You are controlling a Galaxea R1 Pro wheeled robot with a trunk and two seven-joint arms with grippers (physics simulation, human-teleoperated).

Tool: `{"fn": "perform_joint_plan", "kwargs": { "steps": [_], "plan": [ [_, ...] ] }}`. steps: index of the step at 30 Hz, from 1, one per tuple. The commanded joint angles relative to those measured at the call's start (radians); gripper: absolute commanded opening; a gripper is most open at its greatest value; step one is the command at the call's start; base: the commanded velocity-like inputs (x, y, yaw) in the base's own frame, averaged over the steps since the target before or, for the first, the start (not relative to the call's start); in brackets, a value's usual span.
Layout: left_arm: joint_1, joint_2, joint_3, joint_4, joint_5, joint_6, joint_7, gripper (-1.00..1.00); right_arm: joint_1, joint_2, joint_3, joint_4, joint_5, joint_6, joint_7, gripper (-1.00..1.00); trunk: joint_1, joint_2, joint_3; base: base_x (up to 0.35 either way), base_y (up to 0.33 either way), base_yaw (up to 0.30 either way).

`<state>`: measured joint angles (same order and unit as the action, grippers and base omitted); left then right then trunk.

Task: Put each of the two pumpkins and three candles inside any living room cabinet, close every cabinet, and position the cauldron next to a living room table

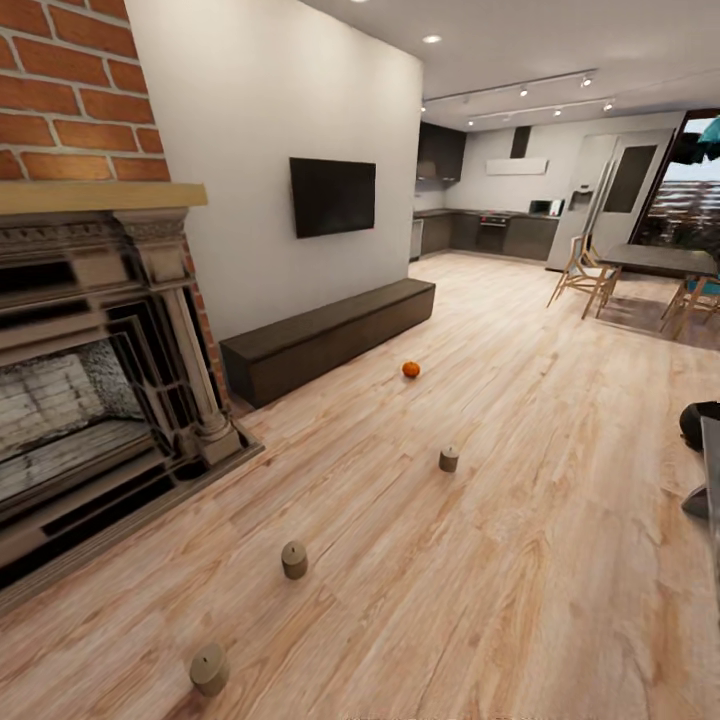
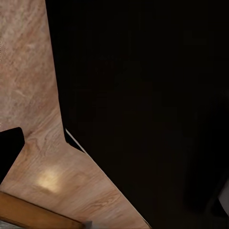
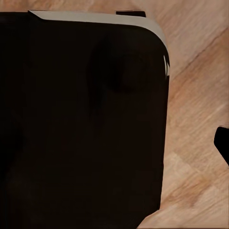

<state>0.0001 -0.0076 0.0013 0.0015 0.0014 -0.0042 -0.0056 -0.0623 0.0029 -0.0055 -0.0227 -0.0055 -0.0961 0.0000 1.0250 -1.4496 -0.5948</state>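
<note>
One small orange pumpkin (image 1: 411, 369) sits on the plank floor just in front of the long, low dark brown cabinet (image 1: 330, 340), whose fronts are all closed. Three short beige candles stand upright in a line across the floor: one mid-room (image 1: 449, 459), one closer (image 1: 294, 560), one nearest (image 1: 209, 669). A dark rounded thing, perhaps the cauldron (image 1: 700, 425), is cut off at the right edge. In each wrist view a black finger tip (image 2: 9, 150) (image 3: 222, 143) pokes in over the floor beside a large black surface; the jaws' state is unclear.
An ornate dark fireplace (image 1: 90, 400) under a red brick chimney (image 1: 70, 90) juts out at left. A black screen (image 1: 332, 196) hangs above the cabinet. A grey table edge (image 1: 712, 470) shows at right. A dining table with chairs (image 1: 655, 262) and a kitchen lie beyond.
</note>
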Motion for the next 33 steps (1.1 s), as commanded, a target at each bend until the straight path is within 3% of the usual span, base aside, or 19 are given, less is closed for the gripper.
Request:
{"fn": "perform_joint_plan", "kwargs": {
  "steps": [1, 8, 20, 33],
  "plan": [
    [0.0, 0.0, 0.0, 0.0, 0.0, 0.0, -0.001, 1.0, -0.001, 0.0, -0.001, 0.001, -0.001, -0.004, 0.0, 1.0, 0.0, 0.0, -0.002, 0.0, 0.0, -0.187],
    [0.0, 0.0, 0.0, -0.001, 0.0, 0.0, -0.001, 1.0, -0.001, 0.001, 0.0, 0.001, 0.0, -0.004, -0.001, 1.0, 0.0, 0.0, -0.011, 0.009, 0.0, -0.172],
    [0.0, 0.0, 0.0, -0.001, 0.0, 0.0, -0.001, 1.0, -0.001, -0.003, 0.004, 0.003, 0.008, -0.007, -0.001, 1.0, 0.0, 0.0, -0.012, 0.117, 0.0, -0.012],
    [0.0, -0.001, 0.0, -0.001, 0.0, 0.0, -0.001, 1.0, -0.001, -0.001, 0.007, 0.003, 0.012, -0.007, -0.002, 1.0, 0.0, 0.0, -0.012, 0.29, 0.0, 0.0]
  ]
}}
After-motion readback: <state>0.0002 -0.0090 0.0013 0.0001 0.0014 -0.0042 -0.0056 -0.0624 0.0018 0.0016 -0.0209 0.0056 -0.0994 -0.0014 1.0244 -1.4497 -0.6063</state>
